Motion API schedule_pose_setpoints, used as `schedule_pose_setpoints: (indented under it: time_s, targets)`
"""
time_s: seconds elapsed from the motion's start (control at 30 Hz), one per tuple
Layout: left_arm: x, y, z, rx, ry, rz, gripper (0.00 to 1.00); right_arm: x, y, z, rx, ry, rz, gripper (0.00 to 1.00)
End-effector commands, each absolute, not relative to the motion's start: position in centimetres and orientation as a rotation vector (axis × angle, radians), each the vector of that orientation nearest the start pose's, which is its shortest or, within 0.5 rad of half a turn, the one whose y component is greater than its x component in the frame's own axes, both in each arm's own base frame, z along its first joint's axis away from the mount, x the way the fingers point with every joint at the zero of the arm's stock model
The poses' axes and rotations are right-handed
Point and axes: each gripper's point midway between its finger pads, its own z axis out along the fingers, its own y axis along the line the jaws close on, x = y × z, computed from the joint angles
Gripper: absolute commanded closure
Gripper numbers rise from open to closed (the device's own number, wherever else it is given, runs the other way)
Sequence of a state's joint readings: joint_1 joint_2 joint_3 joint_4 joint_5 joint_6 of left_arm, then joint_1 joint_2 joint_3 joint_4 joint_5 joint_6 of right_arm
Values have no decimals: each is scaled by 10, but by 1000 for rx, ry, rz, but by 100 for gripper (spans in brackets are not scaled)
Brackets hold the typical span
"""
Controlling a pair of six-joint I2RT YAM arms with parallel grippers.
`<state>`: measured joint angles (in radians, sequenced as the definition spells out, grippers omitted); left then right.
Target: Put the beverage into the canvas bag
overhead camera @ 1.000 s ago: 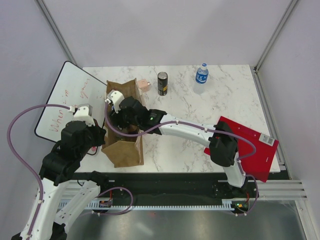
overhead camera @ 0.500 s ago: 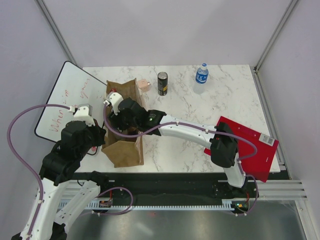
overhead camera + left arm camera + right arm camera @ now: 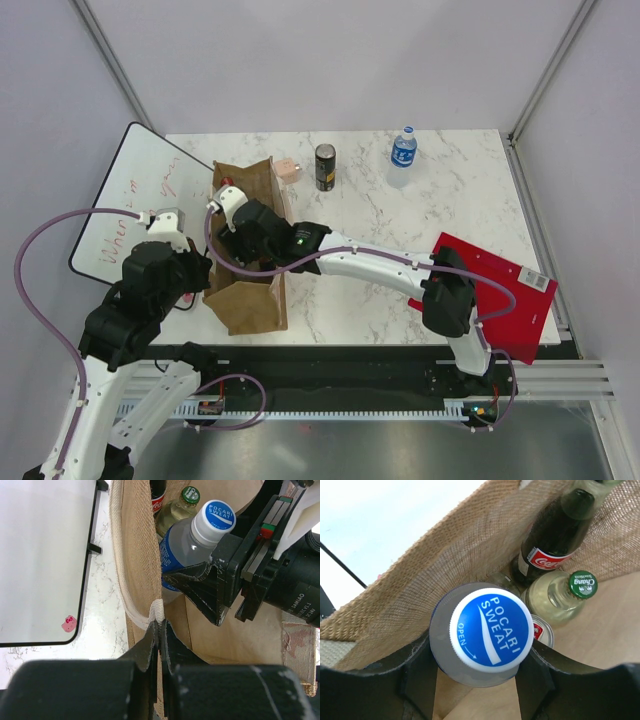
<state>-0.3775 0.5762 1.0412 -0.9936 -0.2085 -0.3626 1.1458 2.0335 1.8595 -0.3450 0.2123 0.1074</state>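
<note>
The tan canvas bag (image 3: 246, 300) stands upright at the table's near left, its mouth open. My right gripper (image 3: 238, 238) reaches into the bag's mouth and is shut on a Pocari Sweat bottle (image 3: 489, 630) with a blue and white cap, gripped just below the cap. The bottle (image 3: 197, 537) hangs upright inside the bag, close to its left wall. My left gripper (image 3: 160, 627) is shut on the bag's white strap (image 3: 156, 611) at the left rim and holds that side. In the top view the left gripper (image 3: 202, 272) is at the bag's left edge.
Inside the bag are a Coca-Cola bottle (image 3: 551, 542), a green-capped Chang bottle (image 3: 570, 591) and a can (image 3: 543, 631). On the table stand a black can (image 3: 325, 167), a water bottle (image 3: 403, 150) and a pink item (image 3: 289, 170). A whiteboard (image 3: 135, 205) lies left, a red board (image 3: 497, 290) right.
My right gripper with the bottle has stayed almost in place in the bag's mouth. The left gripper has kept its hold on the strap.
</note>
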Motion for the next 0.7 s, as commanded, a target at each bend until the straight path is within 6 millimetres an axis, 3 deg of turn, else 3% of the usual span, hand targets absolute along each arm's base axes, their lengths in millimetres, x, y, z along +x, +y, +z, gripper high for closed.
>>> schedule_pose_setpoints:
  time_s: [0.0,0.13,0.17,0.2,0.23,0.47,0.57,0.67]
  targets:
    - [186,-51,277,-123,2042,-260,98,266,481,168,-957,2056,369,100]
    - [186,-52,281,-116,2034,-265,98,248,501,163,-1041,2037,547,84]
    - [186,-52,282,-116,2031,-267,98,235,511,163,-1091,2030,634,84]
    - [187,-52,283,-116,2031,-268,98,232,515,165,-1103,2023,669,88]
    - [187,-53,282,-116,2034,-269,98,229,518,166,-1108,2025,690,100]
    - [188,-55,285,-108,2037,-278,98,209,519,209,-1108,1996,840,100]
    - [187,-55,285,-107,2033,-277,98,203,514,216,-1122,1986,857,100]
    - [187,-56,284,-104,2039,-284,98,199,515,208,-1138,2007,877,100]
